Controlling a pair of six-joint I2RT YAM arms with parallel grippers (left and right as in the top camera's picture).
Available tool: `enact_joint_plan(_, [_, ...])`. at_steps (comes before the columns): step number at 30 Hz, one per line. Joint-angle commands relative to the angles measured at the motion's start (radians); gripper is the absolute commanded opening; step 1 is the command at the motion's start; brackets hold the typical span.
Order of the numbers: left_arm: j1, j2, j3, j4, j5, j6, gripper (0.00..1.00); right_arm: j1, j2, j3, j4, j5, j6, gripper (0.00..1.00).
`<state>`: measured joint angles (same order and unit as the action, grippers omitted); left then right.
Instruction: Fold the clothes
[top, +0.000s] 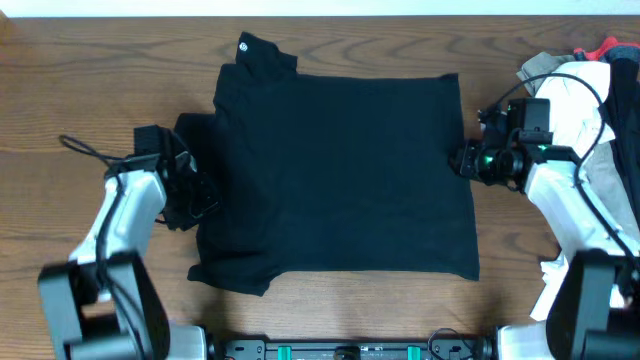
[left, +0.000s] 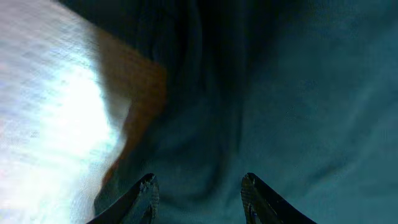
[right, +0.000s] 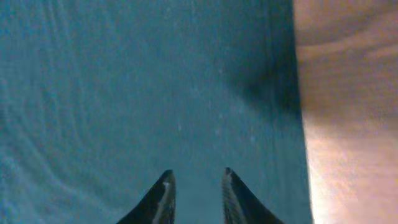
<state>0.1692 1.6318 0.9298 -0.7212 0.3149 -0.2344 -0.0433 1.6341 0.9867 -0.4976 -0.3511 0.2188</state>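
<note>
- The shirt (top: 340, 170) is lying spread out in the middle of the table (top: 100, 80), mostly flat. A corner with the logo (top: 245, 44) is poking out at the far left, and loose flaps are bulging along the left edge.
- The left gripper (left: 199, 190) is sitting low over the shirt's rumpled left edge. Its jaws are standing apart, and no fabric is showing pinched between them.
- The right gripper (right: 196, 183) is hovering over the right edge, just inside the hem. Its jaws are parted by a narrower gap and nothing is showing clamped there either.
- Judging from this, both arms are lining up to pinch opposite edges for a fold.
- Risk, left side: the fabric there is lying in ridges and possibly in layers. A shallow pinch may be taking only the top layer, so the lower one would be staying behind and the fold would be coming out crooked.
- Risk, right side: the fabric is lying flat against the wood. The fingertips may be sliding over it and closing on nothing, or pushing the hem inward into a wrinkle.
- Risk, both: if one arm is lifting sooner or higher than the other, the shirt may be dragging and skewing across the table.
- Risk, surroundings: a white pile (top: 580, 90) is sitting near the right arm, and a wide swing may be snagging it.
</note>
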Motion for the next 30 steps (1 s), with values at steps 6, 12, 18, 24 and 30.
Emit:
enact_joint_plan(6, [0.003, 0.096, 0.007, -0.011, -0.151, -0.036, 0.2, 0.035, 0.125, 0.014, 0.13, -0.024, -0.013, 0.02])
enact_joint_plan(12, [0.008, 0.099, 0.007, -0.128, -0.251, -0.124, 0.13, 0.036, 0.234, 0.014, 0.222, -0.023, -0.013, 0.01])
enact_joint_plan(18, [0.048, 0.099, 0.007, -0.203, -0.274, -0.13, 0.13, 0.033, 0.34, 0.014, 0.231, 0.091, 0.003, 0.01])
enact_joint_plan(24, [0.108, 0.099, 0.007, -0.25, -0.282, -0.108, 0.13, -0.003, 0.342, 0.024, 0.167, 0.224, 0.039, 0.01])
enact_joint_plan(30, [0.15, 0.098, 0.015, -0.262, -0.273, -0.1, 0.13, -0.039, 0.32, 0.077, 0.075, 0.204, 0.037, 0.01])
